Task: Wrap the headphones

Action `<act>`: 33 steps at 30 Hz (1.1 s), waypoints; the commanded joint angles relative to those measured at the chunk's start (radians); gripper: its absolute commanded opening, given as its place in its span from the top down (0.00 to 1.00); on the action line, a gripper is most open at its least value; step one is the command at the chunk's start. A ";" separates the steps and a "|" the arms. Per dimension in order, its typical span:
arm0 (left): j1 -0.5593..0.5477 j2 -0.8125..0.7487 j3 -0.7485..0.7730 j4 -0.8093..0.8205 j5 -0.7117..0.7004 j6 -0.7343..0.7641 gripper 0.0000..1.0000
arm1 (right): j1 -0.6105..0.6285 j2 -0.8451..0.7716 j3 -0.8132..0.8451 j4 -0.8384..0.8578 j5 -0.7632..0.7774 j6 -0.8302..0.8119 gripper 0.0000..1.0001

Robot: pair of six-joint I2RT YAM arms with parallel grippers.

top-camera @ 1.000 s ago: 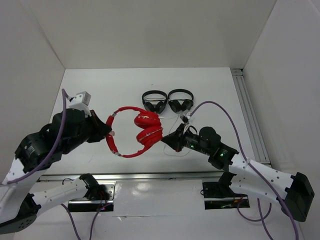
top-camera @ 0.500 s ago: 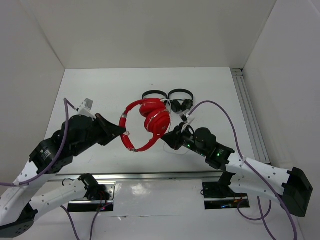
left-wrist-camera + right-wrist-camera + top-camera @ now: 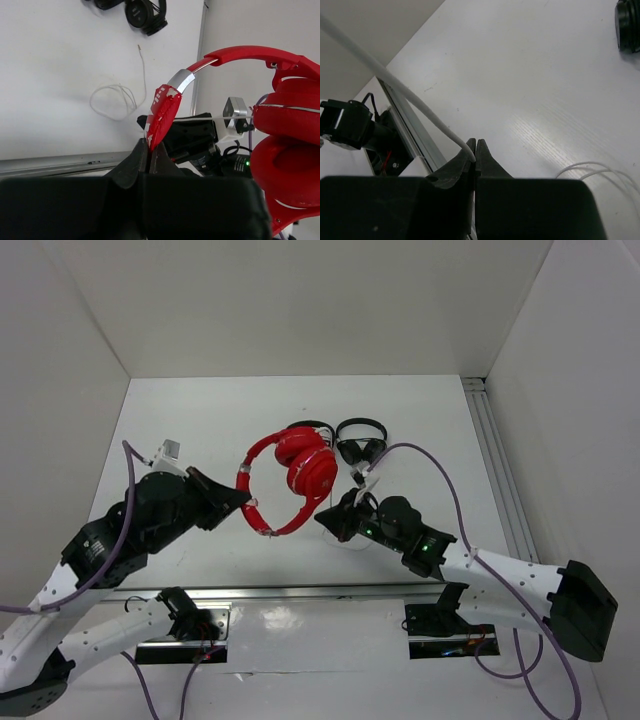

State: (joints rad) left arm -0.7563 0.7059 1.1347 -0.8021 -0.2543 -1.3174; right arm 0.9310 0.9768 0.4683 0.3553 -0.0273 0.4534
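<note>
Nearest the arm bases, the left gripper (image 3: 149,151) is seen with its jaws clenched on the middle of the headband of the bright red, padded over-ear headphones (image 3: 290,475). These are held up above the white desk (image 3: 200,430), between the two arms. Just beside them, the jaws of the right gripper (image 3: 476,146) are pinched shut on the thin white cable (image 3: 405,92), which is drawn taut up and away from them.

The winding step is judged to be in hand — the cable is being led toward the headphones under tension. For the next move, the cable would have to be carried round the band or cups while the headphones are steadied, and the slack lying looped on the desk would have to be fed through.

Farther back, two small black headphones (image 3: 351,451) lie on the desk; one is largely hidden behind the red cups. How many turns are already laid cannot be made out, and the point where the cable joins a cup is not visible.
</note>
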 commanded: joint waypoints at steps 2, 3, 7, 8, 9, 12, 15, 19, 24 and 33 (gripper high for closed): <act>-0.003 0.044 0.063 0.129 -0.095 -0.086 1.00 | 0.055 0.071 0.071 0.018 0.042 0.005 1.00; -0.003 0.065 0.063 0.129 -0.108 -0.109 1.00 | 0.069 0.080 0.087 0.002 0.070 0.005 1.00; -0.003 0.087 0.040 0.129 -0.187 -0.221 1.00 | 0.152 0.103 0.133 -0.056 0.220 0.034 1.00; -0.003 0.087 0.015 0.129 -0.200 -0.250 1.00 | 0.152 0.114 0.144 -0.056 0.246 0.034 1.00; -0.003 0.087 0.014 0.129 -0.232 -0.272 1.00 | 0.167 0.114 0.144 -0.056 0.247 0.045 1.00; -0.003 0.096 -0.013 0.112 -0.289 -0.362 1.00 | 0.177 0.126 0.119 -0.007 0.216 0.045 1.00; -0.003 0.109 -0.049 0.112 -0.309 -0.404 1.00 | 0.177 0.137 0.105 0.033 0.163 0.045 1.00; -0.003 0.118 -0.061 0.078 -0.309 -0.471 1.00 | 0.186 0.172 0.105 0.056 0.113 0.034 1.00; -0.014 0.109 -0.098 0.078 -0.372 -0.513 1.00 | 0.232 0.241 0.153 0.056 0.092 0.016 0.94; -0.014 0.176 -0.050 0.046 -0.421 -0.494 1.00 | 0.313 0.295 0.208 0.102 0.059 -0.022 0.76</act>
State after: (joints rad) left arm -0.7712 0.8829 1.0172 -0.8738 -0.5941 -1.7523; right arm 1.2179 1.2625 0.6304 0.3862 0.0586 0.4538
